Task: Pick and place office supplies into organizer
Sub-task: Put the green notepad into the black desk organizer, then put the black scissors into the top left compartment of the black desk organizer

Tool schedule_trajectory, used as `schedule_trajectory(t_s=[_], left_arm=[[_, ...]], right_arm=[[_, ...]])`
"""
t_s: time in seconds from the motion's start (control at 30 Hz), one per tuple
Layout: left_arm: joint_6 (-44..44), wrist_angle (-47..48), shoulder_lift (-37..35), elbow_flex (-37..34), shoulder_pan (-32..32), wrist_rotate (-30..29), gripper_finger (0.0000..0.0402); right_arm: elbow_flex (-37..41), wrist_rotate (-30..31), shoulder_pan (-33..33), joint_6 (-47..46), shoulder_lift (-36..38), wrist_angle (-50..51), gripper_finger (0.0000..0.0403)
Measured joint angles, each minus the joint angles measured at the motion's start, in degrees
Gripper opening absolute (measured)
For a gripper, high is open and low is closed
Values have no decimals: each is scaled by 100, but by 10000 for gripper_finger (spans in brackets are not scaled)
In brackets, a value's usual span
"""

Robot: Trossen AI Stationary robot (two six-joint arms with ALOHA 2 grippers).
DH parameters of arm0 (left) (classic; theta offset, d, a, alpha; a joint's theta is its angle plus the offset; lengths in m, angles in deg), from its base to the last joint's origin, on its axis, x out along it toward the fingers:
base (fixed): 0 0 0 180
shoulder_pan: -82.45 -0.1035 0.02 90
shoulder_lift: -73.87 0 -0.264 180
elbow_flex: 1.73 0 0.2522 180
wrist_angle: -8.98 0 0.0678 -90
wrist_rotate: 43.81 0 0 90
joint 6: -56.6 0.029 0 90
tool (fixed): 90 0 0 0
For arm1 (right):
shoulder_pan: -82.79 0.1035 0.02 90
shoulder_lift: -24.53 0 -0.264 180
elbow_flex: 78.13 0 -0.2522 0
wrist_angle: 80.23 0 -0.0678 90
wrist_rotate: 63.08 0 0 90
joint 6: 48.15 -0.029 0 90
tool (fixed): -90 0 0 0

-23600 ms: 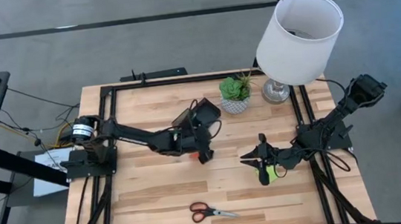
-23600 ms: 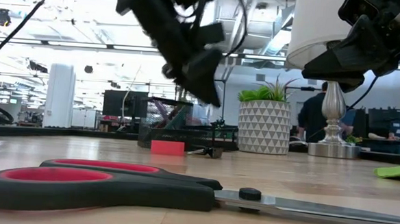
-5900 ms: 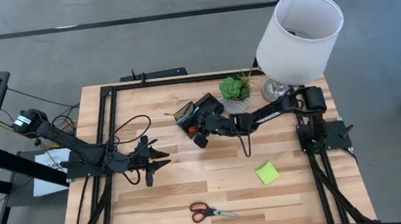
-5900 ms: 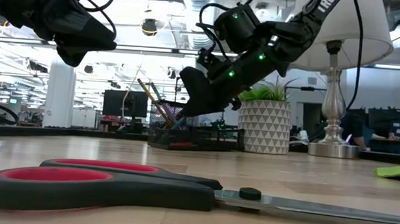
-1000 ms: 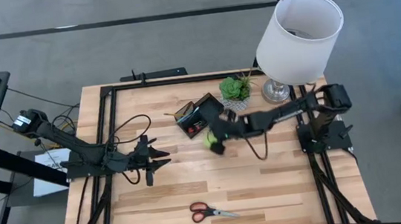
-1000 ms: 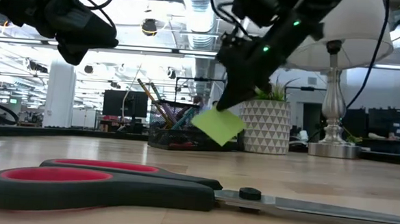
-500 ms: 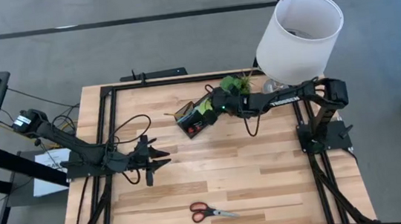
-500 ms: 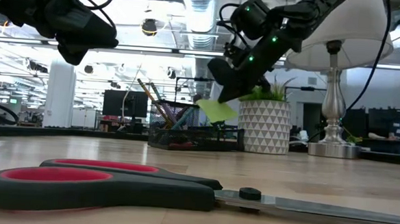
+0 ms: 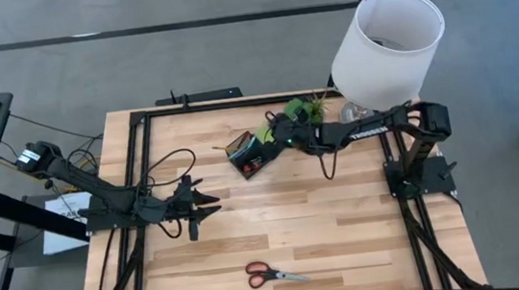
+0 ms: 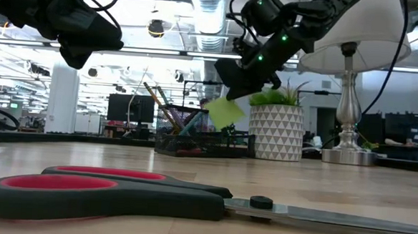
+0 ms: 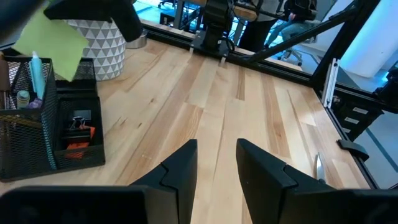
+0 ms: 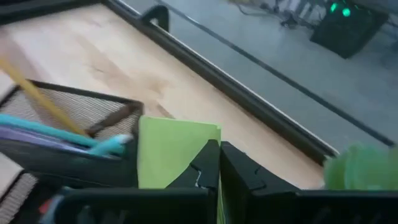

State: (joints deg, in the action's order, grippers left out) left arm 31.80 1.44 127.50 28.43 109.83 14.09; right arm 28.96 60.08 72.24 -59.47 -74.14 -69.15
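Observation:
My right gripper is shut on the lime-green sticky-note pad, held in the air just above the black mesh organizer at the table's far middle. The pad also shows in the left wrist view. Pens stand in the organizer's cup. The red-handled scissors lie flat near the table's near edge. My left gripper hovers open and empty at the table's left, well away from these things. My right gripper pinches the pad between its two fingers at one edge. The fingers come slanting down from the table's right side. The pad hangs tilted below the fingers, clear of the organizer.
A potted plant in a white patterned pot stands right beside the organizer, and a lamp with a white shade stands at the far right. The black frame rail runs along the far edge. Bare wood lies between the organizer and the scissors.
My right gripper has carried the sticky-note pad up and toward the table's far edge, from in front of the organizer to just above it. It has closed on the pad, which has tipped as it went.

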Motion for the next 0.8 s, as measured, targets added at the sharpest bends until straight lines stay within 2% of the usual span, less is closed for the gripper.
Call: schedule_trajectory(t_s=[0.43,0.67,0.8], left_arm=[[-142,0,0,0,2,13,105],[-142,0,0,0,0,11,105],[-142,0,0,0,2,9,105]], right_arm=[[0,14,29,278,-4,-221,85],[0,-658,45,260,-4,-934,92],[0,-632,44,-203,-4,-803,91]])
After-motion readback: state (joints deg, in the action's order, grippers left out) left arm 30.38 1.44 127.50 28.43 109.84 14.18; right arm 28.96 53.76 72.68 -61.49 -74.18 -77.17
